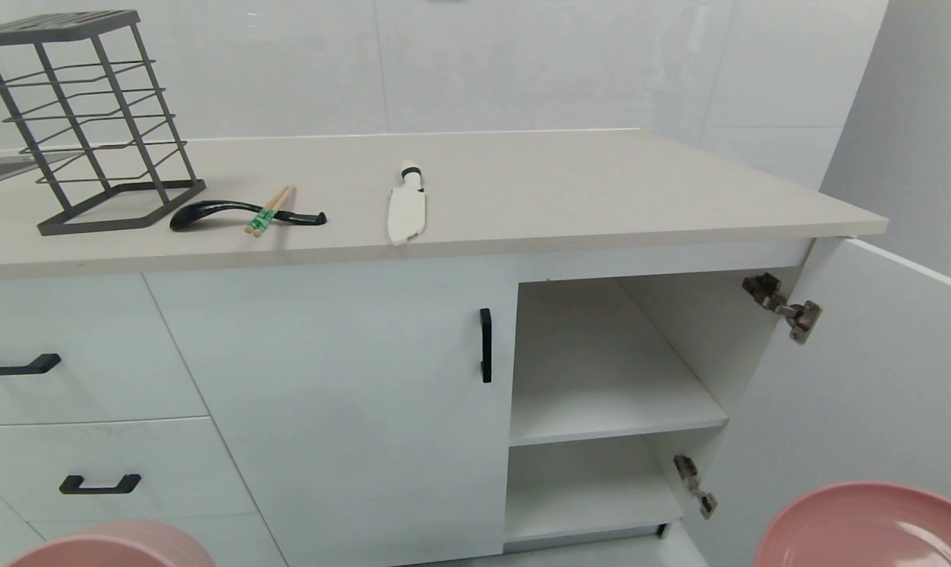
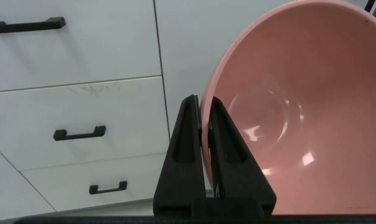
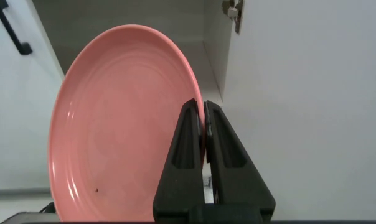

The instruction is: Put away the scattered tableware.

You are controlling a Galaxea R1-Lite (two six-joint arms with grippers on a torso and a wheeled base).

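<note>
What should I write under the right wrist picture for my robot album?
The right gripper pinches the rim of a pink plate in front of the open cupboard.

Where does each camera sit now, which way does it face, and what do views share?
Head view: on the head, facing forward and down at the counter and open cupboard; pink bowl and pink plate edge in below.
Left wrist view: on the left wrist, looking along the left gripper, shut on the bowl's rim, toward drawers.
Right wrist view: on the right wrist, along the right gripper, shut on the plate's rim, toward the cupboard.
Shared: bowl and drawers, head and left wrist; plate and cupboard, head and right wrist.
</note>
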